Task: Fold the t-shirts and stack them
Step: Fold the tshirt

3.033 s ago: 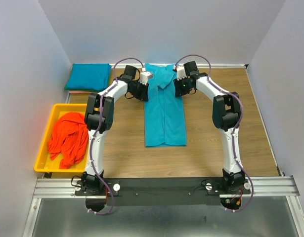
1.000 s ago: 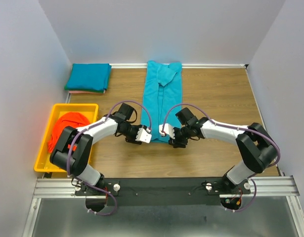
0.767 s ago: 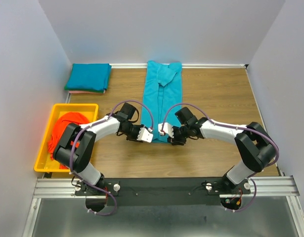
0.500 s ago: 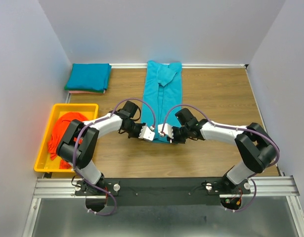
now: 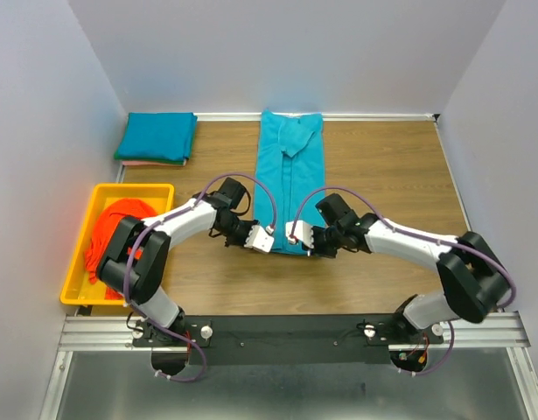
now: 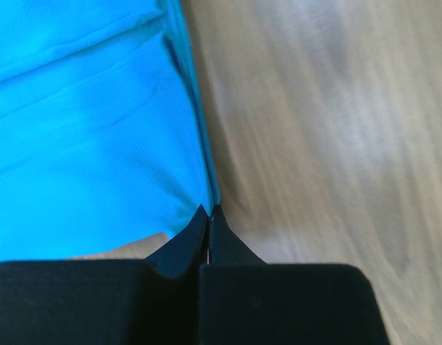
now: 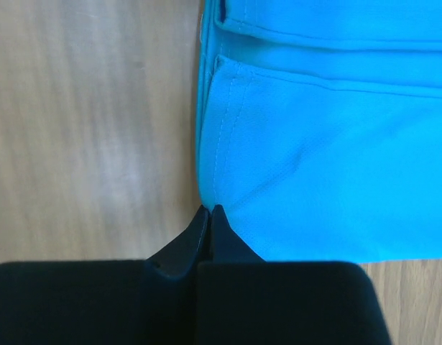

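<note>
A teal t-shirt [image 5: 290, 175] lies in the middle of the table [image 5: 391, 175], folded lengthwise into a long narrow strip. Its collar end is at the far edge and its hem end is nearest the arm bases. The cloth is plain and smooth, with a fine knit and stitched hems showing in the wrist views, and the folded layers lie stepped one over another.

The left gripper [image 5: 265, 243] is low at the near left corner of the strip. In its wrist view the fingers are pressed together, with the corner of the teal cloth pinched at their tips. The right gripper [image 5: 295, 234] is at the near right corner, its fingers likewise closed tight on the hem corner. The two grippers are near each other, with the near end of the strip between them.

In the far left corner of the table a folded teal t-shirt [image 5: 157, 136] rests as a neat square on a pale pink layer [image 5: 150, 163].

A yellow tray [image 5: 76, 293] sits at the left edge and holds a crumpled orange-red t-shirt [image 5: 107, 229], partly hidden by the left arm
</note>
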`<state>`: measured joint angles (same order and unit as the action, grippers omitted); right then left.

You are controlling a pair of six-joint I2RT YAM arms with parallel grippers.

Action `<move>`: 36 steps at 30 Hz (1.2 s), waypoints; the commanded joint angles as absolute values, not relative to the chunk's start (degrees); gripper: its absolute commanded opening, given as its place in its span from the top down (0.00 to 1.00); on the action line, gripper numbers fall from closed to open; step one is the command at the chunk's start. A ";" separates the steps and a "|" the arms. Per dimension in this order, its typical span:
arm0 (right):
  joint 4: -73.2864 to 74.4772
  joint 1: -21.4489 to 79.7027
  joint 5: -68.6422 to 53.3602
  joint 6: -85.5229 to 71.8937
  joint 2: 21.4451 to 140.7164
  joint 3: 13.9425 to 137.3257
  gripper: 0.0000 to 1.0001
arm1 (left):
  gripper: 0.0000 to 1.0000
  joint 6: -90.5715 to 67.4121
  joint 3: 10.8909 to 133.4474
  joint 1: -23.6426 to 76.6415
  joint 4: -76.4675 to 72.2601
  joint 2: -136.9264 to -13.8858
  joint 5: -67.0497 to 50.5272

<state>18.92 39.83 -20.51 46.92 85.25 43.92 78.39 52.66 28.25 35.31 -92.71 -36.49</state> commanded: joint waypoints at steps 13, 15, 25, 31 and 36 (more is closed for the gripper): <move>35.42 44.39 -22.59 36.65 71.19 49.03 1.00 | 1.00 83.94 63.27 28.22 60.72 -84.89 -44.56; 35.94 41.76 -23.29 37.79 73.12 50.97 0.99 | 1.00 85.07 67.12 26.90 62.04 -88.06 -45.26; 37.18 34.37 -24.87 46.40 83.49 61.34 0.99 | 1.00 87.10 76.46 24.08 60.91 -97.46 -43.33; 37.97 32.00 -25.84 49.65 86.83 65.29 0.99 | 1.00 88.50 84.27 21.10 62.66 -103.27 -42.36; 38.85 30.06 -26.45 52.38 90.17 68.55 0.99 | 1.00 88.95 89.55 20.30 63.99 -106.70 -41.92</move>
